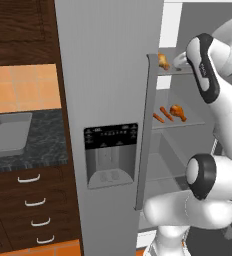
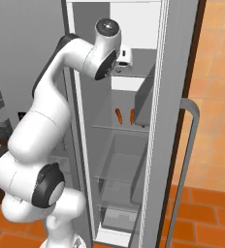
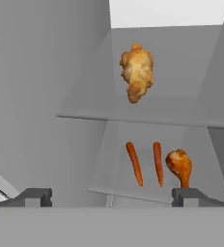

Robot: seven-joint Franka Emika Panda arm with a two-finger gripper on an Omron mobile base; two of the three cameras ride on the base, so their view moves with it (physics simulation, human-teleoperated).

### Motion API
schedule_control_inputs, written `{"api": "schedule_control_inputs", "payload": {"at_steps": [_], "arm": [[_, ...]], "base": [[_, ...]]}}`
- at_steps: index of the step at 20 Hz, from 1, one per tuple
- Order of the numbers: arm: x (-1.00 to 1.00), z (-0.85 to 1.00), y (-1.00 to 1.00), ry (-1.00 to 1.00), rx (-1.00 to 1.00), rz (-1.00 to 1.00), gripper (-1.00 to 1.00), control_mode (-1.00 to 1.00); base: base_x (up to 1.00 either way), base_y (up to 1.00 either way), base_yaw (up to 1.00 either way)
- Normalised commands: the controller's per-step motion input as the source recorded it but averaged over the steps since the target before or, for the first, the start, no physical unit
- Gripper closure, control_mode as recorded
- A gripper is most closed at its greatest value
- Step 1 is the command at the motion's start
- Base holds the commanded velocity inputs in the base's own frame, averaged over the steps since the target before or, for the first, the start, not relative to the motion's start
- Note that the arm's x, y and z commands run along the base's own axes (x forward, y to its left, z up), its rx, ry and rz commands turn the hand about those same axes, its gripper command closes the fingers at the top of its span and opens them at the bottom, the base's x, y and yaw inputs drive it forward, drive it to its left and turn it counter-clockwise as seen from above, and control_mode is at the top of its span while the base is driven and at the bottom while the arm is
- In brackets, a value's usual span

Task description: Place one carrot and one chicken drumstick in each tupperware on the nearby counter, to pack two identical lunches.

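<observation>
In the hand view our fingers (image 3: 112, 197) stand wide apart with nothing between them, one dark tip at the lower left of the frame and the other at the lower right. Above them, in the upper middle of the frame, one chicken drumstick (image 3: 137, 72) lies on the upper fridge shelf (image 3: 85, 103), well apart from both tips. On the lower shelf (image 3: 109, 185), two carrots (image 3: 134, 163) lie side by side, near each other but not touching, and a second drumstick (image 3: 179, 165) sits just right of them, directly above the right fingertip (image 3: 186, 195) in the picture. The carrots fall in the span between the two tips, higher in the frame.

In the left base view we see the upper drumstick (image 1: 163, 61) past the edge of the grey fridge door (image 1: 110, 125), at the upper right, and the carrots (image 1: 163, 114) with the other drumstick (image 1: 178, 112) lower down. A light-grey rectangular tupperware (image 1: 8, 132) rests on the dark marbled desk (image 1: 43, 150) at the left edge.

In the right base view the white arm (image 2: 61, 97) reaches into the open fridge, with the carrots (image 2: 119, 115) on a shelf below it.
</observation>
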Motion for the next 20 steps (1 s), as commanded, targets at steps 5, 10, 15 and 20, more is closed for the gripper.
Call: {"api": "schedule_control_inputs", "payload": {"at_steps": [5,10,15,20], "arm": [[0.60,-0.05,0.15,0.00,-0.02,0.00,-1.00,-1.00],[0.61,0.00,0.00,0.00,0.00,0.00,-1.00,-1.00],[0.52,0.00,-0.08,0.00,0.00,0.00,-1.00,-1.00],[0.55,-0.01,-0.11,0.00,0.00,0.00,-1.00,-1.00]], "base": [[0.00,0.00,0.00],[0.00,0.00,0.00],[0.00,0.00,0.00],[0.00,0.00,0.00]]}}
